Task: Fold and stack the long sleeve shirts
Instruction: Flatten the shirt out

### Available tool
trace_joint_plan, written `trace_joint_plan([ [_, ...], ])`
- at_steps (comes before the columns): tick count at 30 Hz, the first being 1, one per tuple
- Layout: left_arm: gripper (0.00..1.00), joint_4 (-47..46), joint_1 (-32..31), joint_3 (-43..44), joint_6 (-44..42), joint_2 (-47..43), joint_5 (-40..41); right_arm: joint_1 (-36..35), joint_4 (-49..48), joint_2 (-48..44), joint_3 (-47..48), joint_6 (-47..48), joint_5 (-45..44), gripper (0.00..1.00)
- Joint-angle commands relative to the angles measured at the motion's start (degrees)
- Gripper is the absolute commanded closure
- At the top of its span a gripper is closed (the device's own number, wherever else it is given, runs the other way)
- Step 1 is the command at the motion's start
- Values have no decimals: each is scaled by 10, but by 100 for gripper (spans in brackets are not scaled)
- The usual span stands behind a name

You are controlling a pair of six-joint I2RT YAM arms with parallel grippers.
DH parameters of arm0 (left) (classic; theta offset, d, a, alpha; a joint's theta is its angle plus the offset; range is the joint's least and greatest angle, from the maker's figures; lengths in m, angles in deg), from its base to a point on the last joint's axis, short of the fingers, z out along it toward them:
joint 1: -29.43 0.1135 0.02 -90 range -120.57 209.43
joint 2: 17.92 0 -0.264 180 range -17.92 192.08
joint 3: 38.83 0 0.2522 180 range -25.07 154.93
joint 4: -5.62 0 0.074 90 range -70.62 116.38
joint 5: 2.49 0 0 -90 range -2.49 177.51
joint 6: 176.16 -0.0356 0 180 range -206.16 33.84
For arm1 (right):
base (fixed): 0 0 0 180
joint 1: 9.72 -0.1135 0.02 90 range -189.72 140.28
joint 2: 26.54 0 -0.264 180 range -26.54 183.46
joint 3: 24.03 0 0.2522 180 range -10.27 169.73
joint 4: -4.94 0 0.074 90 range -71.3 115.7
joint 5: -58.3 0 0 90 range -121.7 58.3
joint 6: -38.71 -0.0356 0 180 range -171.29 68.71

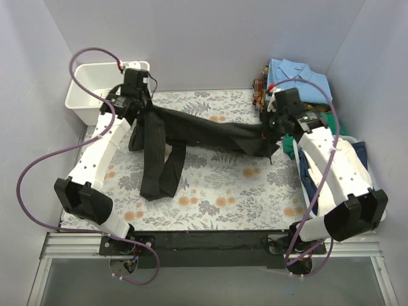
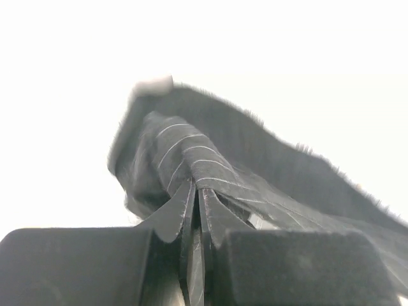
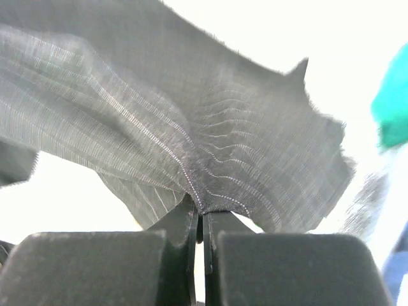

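Observation:
The black pinstriped shirt (image 1: 197, 131) hangs stretched between my two grippers above the floral table (image 1: 210, 204), its sleeves drooping down to the table at the left. My left gripper (image 1: 141, 108) is shut on one end of it; in the left wrist view the gripper (image 2: 196, 185) pinches a bunched fold of the shirt (image 2: 191, 153). My right gripper (image 1: 273, 127) is shut on the other end; in the right wrist view the gripper (image 3: 203, 213) pinches the cloth (image 3: 191, 127). A light blue folded shirt (image 1: 299, 76) lies at the back right.
A white bin (image 1: 95, 92) stands at the back left. Plaid and other coloured clothes (image 1: 261, 89) sit next to the blue shirt, and more clothes (image 1: 306, 169) lie under my right arm. Grey walls close in the sides and back.

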Motion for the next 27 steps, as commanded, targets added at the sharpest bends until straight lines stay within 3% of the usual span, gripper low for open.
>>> trace_joint_plan([
  [1, 100, -32, 31, 108, -34, -51, 121, 46, 0, -24, 106, 15, -40, 99],
  [6, 100, -198, 38, 140, -84, -88, 126, 85, -30, -1, 239, 10, -48, 99],
  [13, 100, -352, 39, 169, -142, -130, 104, 95, -90, -3, 359, 24, 41, 99],
  [19, 100, -498, 38, 176, -171, -183, 43, 95, -176, -82, 347, 47, 89, 99],
  [27, 100, -602, 39, 240, -193, -206, -44, 95, -317, -221, 271, 45, 85, 99],
])
